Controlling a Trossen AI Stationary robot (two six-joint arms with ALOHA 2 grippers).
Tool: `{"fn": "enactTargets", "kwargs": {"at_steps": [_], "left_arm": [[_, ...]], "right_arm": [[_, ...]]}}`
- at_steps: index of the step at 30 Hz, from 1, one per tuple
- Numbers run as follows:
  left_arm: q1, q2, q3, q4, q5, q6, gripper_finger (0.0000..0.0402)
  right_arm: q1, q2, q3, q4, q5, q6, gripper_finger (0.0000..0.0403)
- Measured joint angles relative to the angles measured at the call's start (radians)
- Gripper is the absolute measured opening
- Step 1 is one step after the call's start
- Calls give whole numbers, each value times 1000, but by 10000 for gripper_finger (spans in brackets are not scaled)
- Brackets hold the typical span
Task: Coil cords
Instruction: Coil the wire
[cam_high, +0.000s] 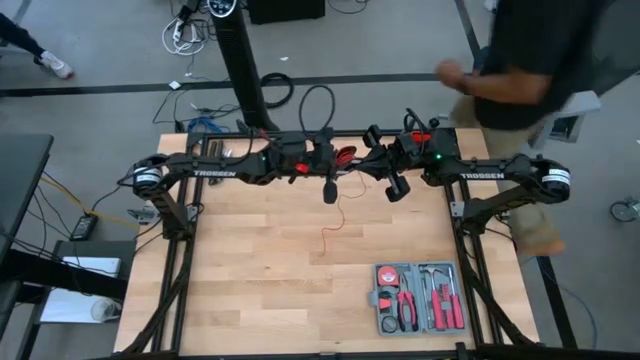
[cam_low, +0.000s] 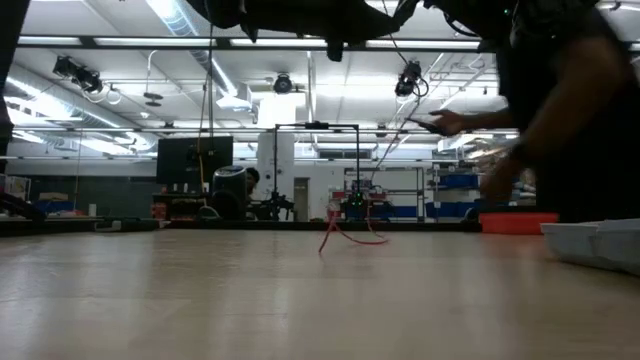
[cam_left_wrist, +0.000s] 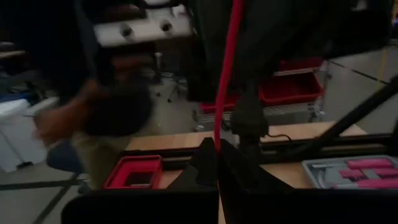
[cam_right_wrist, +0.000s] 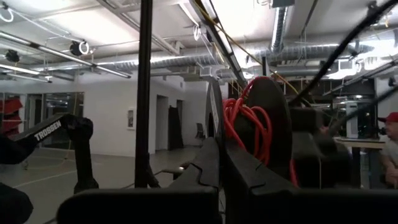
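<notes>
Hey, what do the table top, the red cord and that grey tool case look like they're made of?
Table top: pale wood, seemingly butcher-block; visible strips and grain, matte finish.
Red cord: thin and flexible, probably plastic-coated wire or string; it hangs limp and kinks.
Grey tool case: likely moulded plastic, matte, with shaped slots holding red-handled tools.

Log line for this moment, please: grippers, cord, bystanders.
left gripper: shut on red cord, raised | right gripper: shut, raised beside coil | cord tail hangs to table | person at far right edge

Robotics lab, exposed ceiling ducts (cam_right_wrist: 155, 59), strip lights (cam_low: 190, 25), equipment racks (cam_low: 455, 195)
</notes>
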Motion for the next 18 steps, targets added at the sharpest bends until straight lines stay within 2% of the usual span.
{"fn": "enactTargets", "kwargs": {"at_steps": [11,18], "left_arm": [[-2,27,5,-11,24,24,0],[3,22,5,-5,25,51,0]], "right_arm": [[14,-1,0,58,-24,-16,1],[11,-1,0,-16,-66,118,1]]}}
